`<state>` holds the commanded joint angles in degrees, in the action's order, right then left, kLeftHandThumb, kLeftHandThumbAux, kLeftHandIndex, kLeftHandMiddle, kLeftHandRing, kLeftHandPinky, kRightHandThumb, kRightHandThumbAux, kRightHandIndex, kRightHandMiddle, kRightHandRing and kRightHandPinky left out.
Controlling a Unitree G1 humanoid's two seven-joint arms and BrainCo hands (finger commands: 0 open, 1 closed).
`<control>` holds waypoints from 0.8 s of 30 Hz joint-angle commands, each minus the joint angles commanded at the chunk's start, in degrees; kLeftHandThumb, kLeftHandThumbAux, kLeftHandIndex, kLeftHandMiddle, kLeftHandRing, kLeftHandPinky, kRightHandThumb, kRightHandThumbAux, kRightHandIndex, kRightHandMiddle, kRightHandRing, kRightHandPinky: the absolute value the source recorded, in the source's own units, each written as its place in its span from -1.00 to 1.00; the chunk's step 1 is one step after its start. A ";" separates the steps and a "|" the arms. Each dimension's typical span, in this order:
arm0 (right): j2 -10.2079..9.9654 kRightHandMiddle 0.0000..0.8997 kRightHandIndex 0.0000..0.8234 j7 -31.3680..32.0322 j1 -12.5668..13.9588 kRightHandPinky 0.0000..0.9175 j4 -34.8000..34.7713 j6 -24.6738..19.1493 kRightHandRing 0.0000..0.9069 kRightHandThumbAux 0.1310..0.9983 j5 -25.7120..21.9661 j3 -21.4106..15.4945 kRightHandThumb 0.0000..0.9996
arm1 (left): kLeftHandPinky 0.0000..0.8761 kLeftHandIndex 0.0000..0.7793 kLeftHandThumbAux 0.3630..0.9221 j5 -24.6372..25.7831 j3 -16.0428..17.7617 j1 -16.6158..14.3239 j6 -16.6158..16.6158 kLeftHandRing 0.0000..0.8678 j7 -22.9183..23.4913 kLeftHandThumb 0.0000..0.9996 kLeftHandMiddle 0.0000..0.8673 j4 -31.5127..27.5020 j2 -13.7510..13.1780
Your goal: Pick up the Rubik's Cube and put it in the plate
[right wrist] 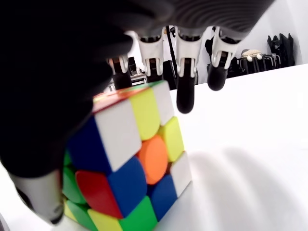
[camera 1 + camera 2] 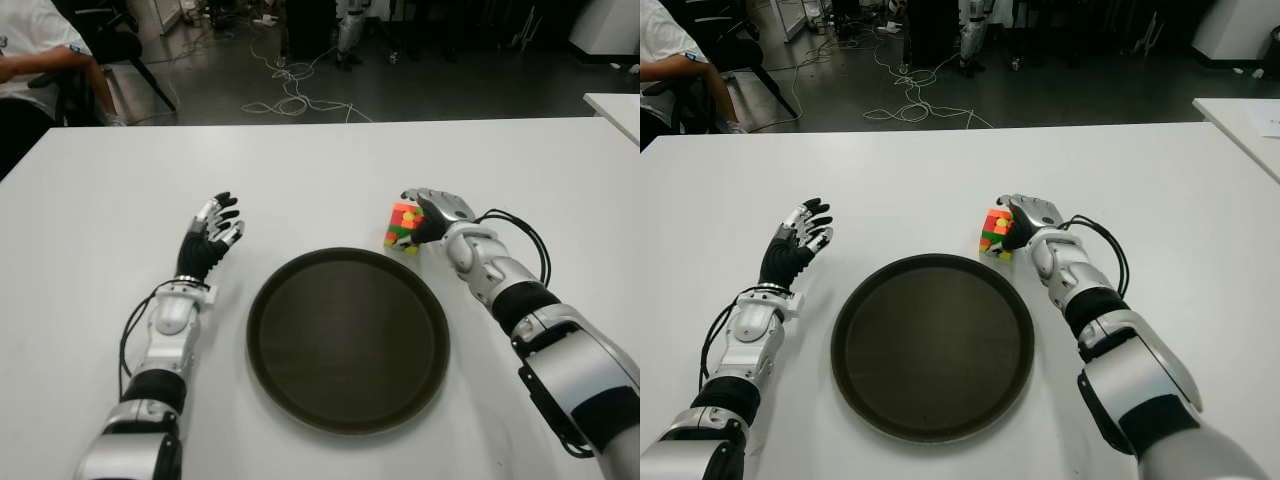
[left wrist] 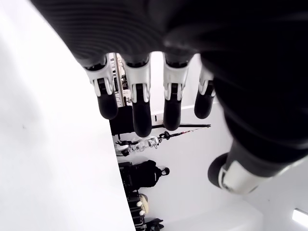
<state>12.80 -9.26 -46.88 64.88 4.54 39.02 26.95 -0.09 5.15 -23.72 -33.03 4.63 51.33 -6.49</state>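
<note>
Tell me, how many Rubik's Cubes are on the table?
1. The Rubik's Cube stands on the white table just beyond the plate, at its far right rim, against the right hand.

Robotics lab — loose cables (image 2: 285, 95) on floor, white table (image 2: 300, 170).

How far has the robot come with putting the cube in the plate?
Done: the right hand has reached the Rubik's Cube, fingers around its far side. In hand: closing the grasp; the cube sits on the table. Left: lifting it into the empty plate. The left hand is idle.
</note>
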 joint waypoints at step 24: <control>1.87 -0.07 -0.16 -3.66 -0.38 -0.07 1.35 3.72 -0.01 0.14 2.85 4.80 -0.92 | -0.70 -0.65 0.12 -0.30 -0.42 1.51 3.33 -0.61 -1.08 -0.89 -0.57 -4.00 0.70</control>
<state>14.66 -12.92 -47.26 66.23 8.26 41.87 31.75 -0.39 4.74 -22.21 -29.70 3.56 47.34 -5.78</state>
